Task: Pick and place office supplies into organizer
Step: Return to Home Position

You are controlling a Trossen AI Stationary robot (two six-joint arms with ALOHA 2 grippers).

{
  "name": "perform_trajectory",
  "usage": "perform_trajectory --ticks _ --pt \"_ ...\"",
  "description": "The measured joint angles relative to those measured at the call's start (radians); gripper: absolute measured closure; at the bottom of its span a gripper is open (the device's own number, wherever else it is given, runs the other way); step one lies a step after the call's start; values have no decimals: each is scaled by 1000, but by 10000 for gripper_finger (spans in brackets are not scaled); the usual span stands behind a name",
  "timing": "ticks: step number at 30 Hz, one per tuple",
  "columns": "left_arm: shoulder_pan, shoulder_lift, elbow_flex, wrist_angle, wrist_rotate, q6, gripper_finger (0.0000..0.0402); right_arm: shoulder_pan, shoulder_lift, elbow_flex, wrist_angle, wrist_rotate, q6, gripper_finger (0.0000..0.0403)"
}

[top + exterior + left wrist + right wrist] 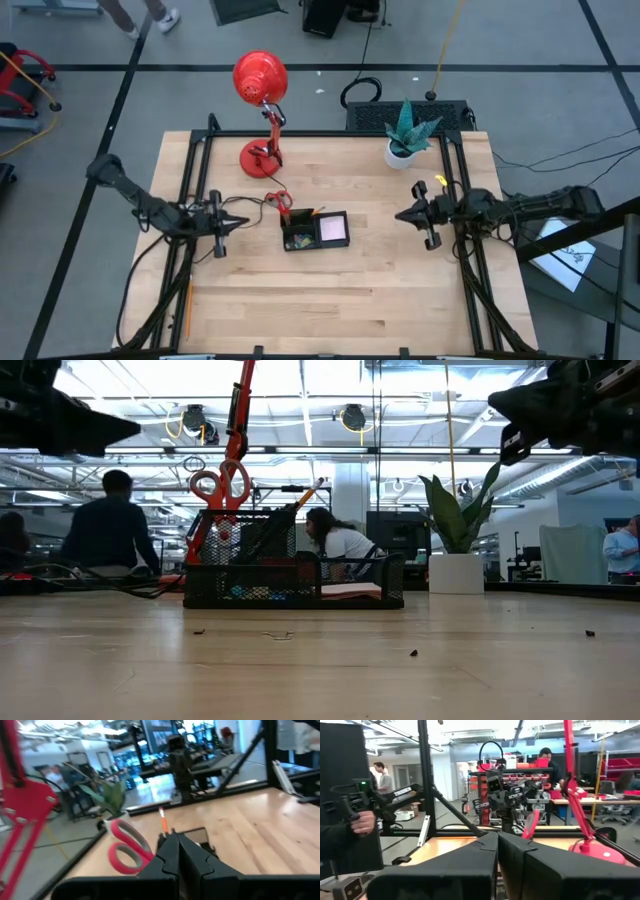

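My left gripper (233, 222) hangs above the left half of the table (330, 300). Its fingers (167, 857) are pressed flat together with nothing between them. My right gripper (402, 214) hangs above the right half, pointing back at the left one. Its fingers (470, 857) also meet along their length and hold nothing. In the low view both grippers sit well off the wood.

The organizer (314, 213) stands on the table between the two tips, apart from both. Its left end holds the scissors (222, 485), red handles up and rising above the mesh wall. The pencil (308, 493) leans out beside them, eraser upward. The pad (333, 229) lies flat in the right compartment. Some small pieces (246, 592), blue and yellow, show low behind the mesh, and I cannot tell what they are.

Farther back, the lamp (260, 78) has its round base on the table behind the organizer's left end, and its head tips out past the far edge. The plant (410, 125) stands in its white pot (402, 153) near the far right corner.

Beyond the table, people (110, 525) sit in the room. In the right wrist view a hand (364, 822) grips a dark handle.
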State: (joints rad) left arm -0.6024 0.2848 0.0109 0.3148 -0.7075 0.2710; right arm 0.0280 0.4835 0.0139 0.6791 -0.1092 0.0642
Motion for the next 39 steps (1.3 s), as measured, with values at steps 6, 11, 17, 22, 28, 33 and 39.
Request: perform_trajectory --ticks 6,11,17,22,28,33,39 --pt "160 0 0 -37 268 -70 399 -67 11 0 -9 -124 12 403" --pt "295 0 0 -32 445 -92 399 -110 31 0 -3 -132 28 403" --pt "419 0 0 -49 612 -108 400 -121 71 0 -12 -132 28 403" --pt "475 0 0 -90 653 -147 400 -127 89 0 -11 -129 23 403" --pt "491 1 0 -111 666 -159 399 -141 89 0 -10 -129 32 403" --pt "491 1 0 -110 666 -158 399 -141 89 0 -7 -129 45 403" --pt "491 2 0 -135 658 -217 392 -140 89 0 -2 -126 -3 403"
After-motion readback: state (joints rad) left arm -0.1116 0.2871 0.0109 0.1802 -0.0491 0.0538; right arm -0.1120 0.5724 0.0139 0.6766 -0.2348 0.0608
